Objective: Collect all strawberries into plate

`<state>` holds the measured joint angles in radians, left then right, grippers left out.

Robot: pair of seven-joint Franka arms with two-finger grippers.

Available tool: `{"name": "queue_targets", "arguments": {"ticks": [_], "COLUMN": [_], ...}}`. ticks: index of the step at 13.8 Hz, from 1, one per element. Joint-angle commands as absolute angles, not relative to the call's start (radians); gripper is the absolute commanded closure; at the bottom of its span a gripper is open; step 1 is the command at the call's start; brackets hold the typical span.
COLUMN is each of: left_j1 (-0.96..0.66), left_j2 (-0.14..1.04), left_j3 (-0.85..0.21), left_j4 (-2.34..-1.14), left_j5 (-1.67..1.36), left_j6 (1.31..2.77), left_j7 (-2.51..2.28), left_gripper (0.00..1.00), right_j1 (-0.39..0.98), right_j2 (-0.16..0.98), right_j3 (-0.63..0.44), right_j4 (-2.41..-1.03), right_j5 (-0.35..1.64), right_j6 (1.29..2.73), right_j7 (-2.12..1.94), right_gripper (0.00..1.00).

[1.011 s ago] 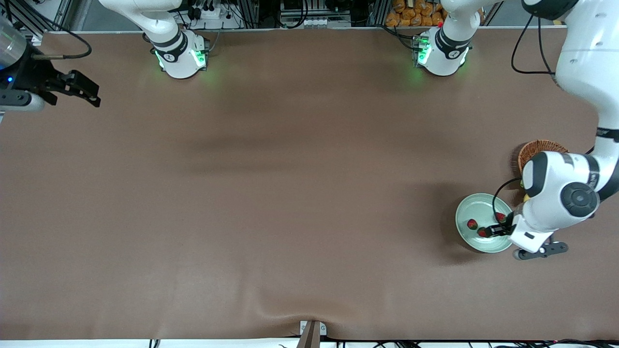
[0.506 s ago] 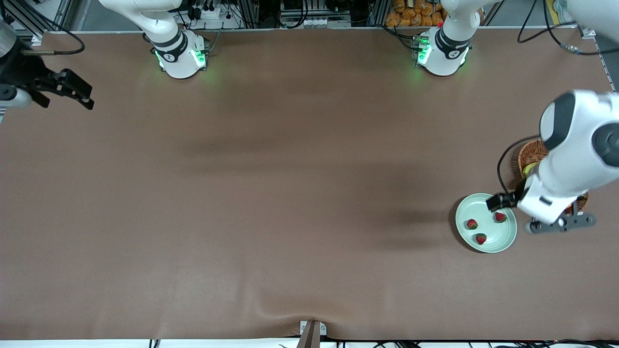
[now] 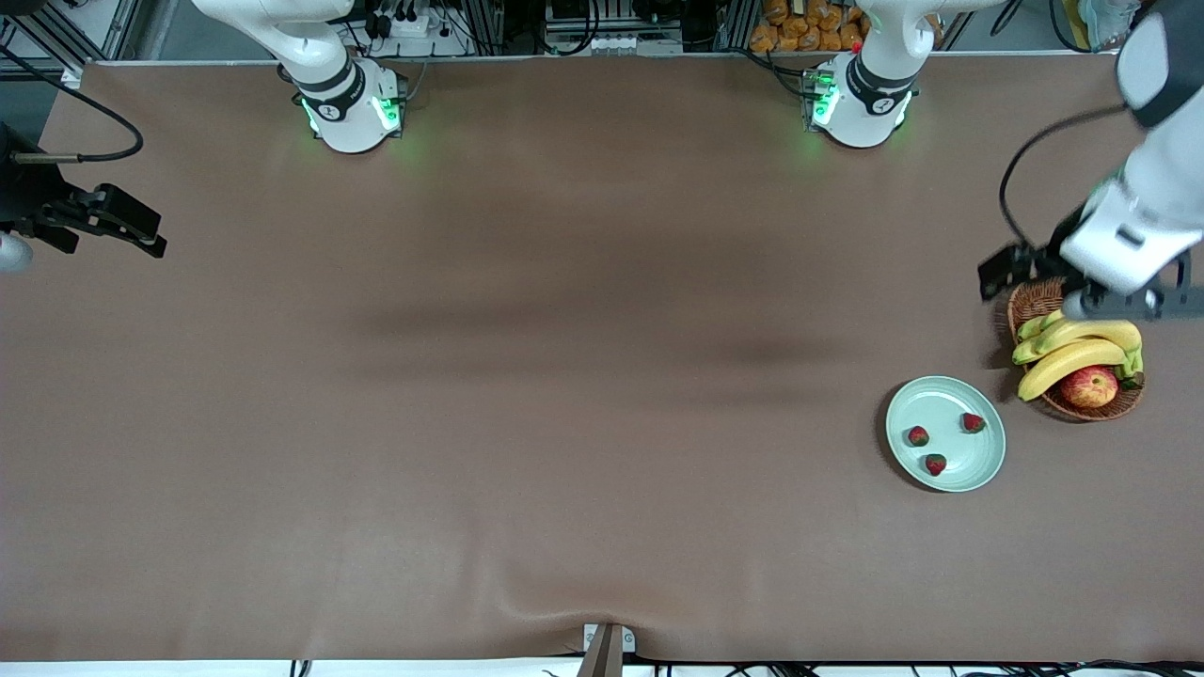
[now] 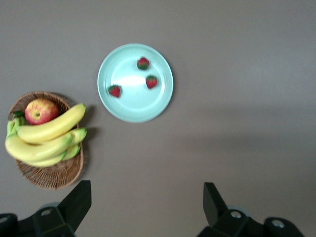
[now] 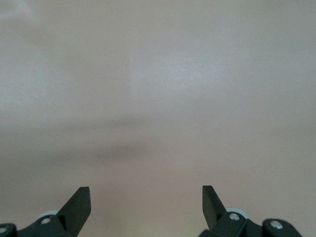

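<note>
Three strawberries [image 3: 973, 423] on the plate [image 3: 941, 402]; both end effectors wide open, empty; basket [image 3: 1038, 299] partly hidden.

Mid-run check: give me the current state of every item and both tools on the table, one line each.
strawberries: three, all lying on the plate, apart from one another.
plate: flat on the table, beside the basket.
basket: upright, holding bananas and an apple.
bananas: bunch lying in the basket.
apple: in the basket beside the bananas.
left tool: open, empty, over the basket's edge.
right tool: open, empty, waiting at the right arm's end.
</note>
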<state>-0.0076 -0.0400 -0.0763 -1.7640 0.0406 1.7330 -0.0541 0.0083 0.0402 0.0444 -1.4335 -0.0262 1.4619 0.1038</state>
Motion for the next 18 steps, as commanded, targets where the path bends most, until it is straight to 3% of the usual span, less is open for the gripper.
{"name": "queue_targets", "arguments": {"ticks": [1, 4, 10, 18], "left_j1": [-0.074, -0.069, -0.077, -0.078], "left_j2": [-0.089, -0.075, -0.006, 0.031], "left_j3": [-0.023, -0.025, -0.028, -0.029], "left_j4": [-1.749, -1.663, -1.527, -1.528], "left_j5": [0.023, 0.023, 0.023, -0.009], "left_j6": [1.651, 1.545, 1.491, 1.491], "left_j7": [0.026, 0.113, 0.107, -0.014], "left_gripper": [0.00, 0.00, 0.00, 0.00], "right_j1": [-0.005, -0.005, -0.005, -0.002], "right_j2": [0.051, 0.048, 0.051, 0.051], "right_j3": [0.055, 0.055, 0.055, 0.057], "right_j4": [-1.397, -1.404, -1.394, -1.391], "right_j5": [-0.028, -0.026, -0.031, -0.031], "right_j6": [1.433, 1.433, 1.434, 1.434], "right_j7": [0.095, 0.094, 0.092, 0.092], "right_gripper": [0.00, 0.00, 0.00, 0.00]}}
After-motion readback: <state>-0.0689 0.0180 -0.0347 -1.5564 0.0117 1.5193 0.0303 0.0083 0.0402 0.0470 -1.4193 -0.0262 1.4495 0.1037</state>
